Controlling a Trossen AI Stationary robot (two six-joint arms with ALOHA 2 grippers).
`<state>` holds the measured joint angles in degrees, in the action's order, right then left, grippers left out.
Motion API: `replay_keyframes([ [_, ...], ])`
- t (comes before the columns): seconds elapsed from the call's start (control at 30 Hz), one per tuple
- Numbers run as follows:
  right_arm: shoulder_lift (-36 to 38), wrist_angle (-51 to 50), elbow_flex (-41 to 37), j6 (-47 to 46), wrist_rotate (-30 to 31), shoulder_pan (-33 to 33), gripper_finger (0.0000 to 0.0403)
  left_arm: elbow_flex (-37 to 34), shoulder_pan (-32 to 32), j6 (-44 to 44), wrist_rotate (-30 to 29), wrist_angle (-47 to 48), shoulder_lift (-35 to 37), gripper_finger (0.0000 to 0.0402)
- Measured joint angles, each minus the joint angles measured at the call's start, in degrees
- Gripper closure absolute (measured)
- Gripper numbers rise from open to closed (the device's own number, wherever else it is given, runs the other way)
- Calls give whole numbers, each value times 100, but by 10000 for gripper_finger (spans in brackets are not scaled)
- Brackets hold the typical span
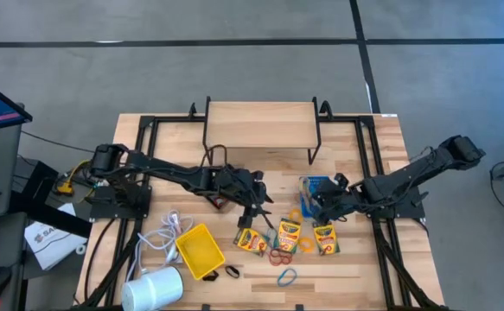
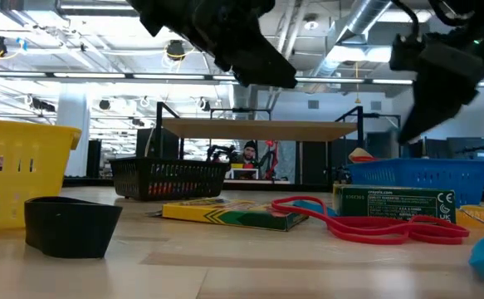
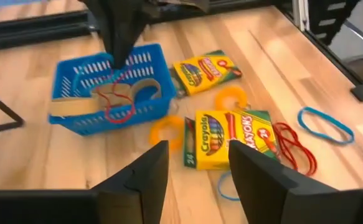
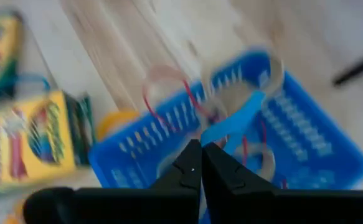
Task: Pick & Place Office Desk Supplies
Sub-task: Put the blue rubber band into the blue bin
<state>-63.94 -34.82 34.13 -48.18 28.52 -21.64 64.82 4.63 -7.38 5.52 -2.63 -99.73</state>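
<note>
High view: left gripper (image 1: 260,210), fingers apart and empty, at frame centre above the crayon boxes (image 1: 288,234); right gripper (image 1: 318,206), fingers together, over the blue bin (image 1: 314,186); wooden table (image 1: 355,268) on grey floor. Low view: black bin (image 2: 169,177) mid-left, shelving and ceiling lights behind. Left wrist view: centre the fingers over one box's narrow sides before closing.

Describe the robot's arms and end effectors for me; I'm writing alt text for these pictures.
Both arms are dark, nearly black, built of slim jointed links with blocky housings at the joints. The left end effector has two matte black fingers with narrow tips. The right end effector has the same black fingers, tapering toward their tips. A yellow part with wiring sits by the left arm's base. No markings are legible.
</note>
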Motion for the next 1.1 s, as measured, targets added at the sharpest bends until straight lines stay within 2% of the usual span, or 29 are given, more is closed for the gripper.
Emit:
replay_keyframes([
  [0.13, -1, -362, 0, -92, -277, -21, 380, 2, 62, -12, 234, 211, -24, 247],
  [0.37, -2, -327, 0, 336, -1036, -42, 293, 2, 148, -125, 400, 558, -24, 236],
  [0.6, -2, -133, 0, 512, -1156, -42, 204, 9, 152, -135, 408, 254, -561, 217],
  [0.7, -2, 102, 0, 663, -1181, -32, 176, 4, 152, -136, 623, 129, -935, 212],
  [0.93, -2, 365, 0, 728, -1203, 163, 159, 4, 152, -136, 702, -62, -1431, 209],
  [1.1, -2, 421, 0, 819, -1205, 351, 159, 15, 212, -404, 1045, -335, -1541, 211],
])
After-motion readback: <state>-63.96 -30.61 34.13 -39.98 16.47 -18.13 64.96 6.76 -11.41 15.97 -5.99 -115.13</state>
